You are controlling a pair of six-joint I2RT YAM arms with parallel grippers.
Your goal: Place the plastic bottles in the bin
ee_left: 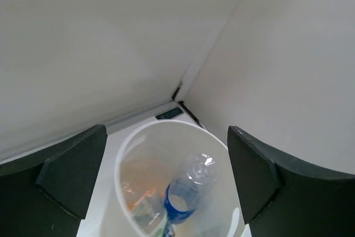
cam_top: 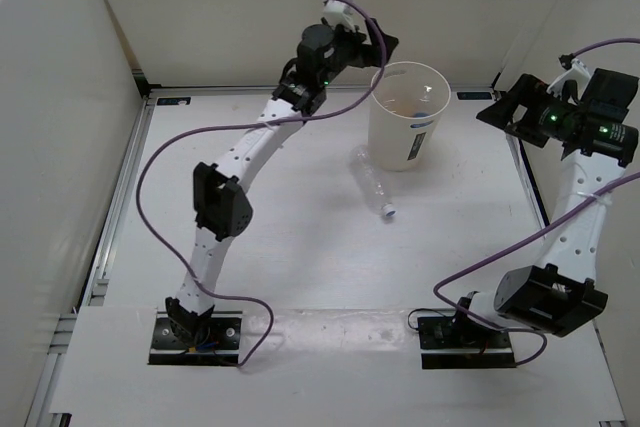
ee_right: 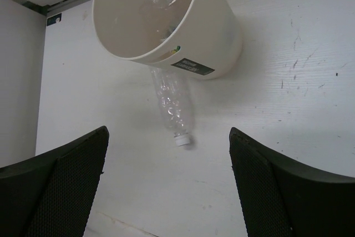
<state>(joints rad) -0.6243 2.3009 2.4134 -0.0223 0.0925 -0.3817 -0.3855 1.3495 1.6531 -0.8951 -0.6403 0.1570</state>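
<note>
The cream-white bin (cam_top: 409, 117) stands at the back of the table. Inside it, the left wrist view shows a clear bottle with a blue label (ee_left: 188, 190), an orange bottle (ee_left: 138, 187) and a hint of a green-white label at the bottom edge. A plain clear bottle (cam_top: 372, 185) with a white cap lies on the table against the bin's near side, also in the right wrist view (ee_right: 175, 106). My left gripper (cam_top: 385, 47) is open and empty above the bin's left rim. My right gripper (cam_top: 498, 112) is open and empty, raised to the right of the bin.
White walls enclose the table at the back and sides. A metal rail runs along the table's left and right edges. The bin (ee_right: 166, 20) carries a dark label on its side.
</note>
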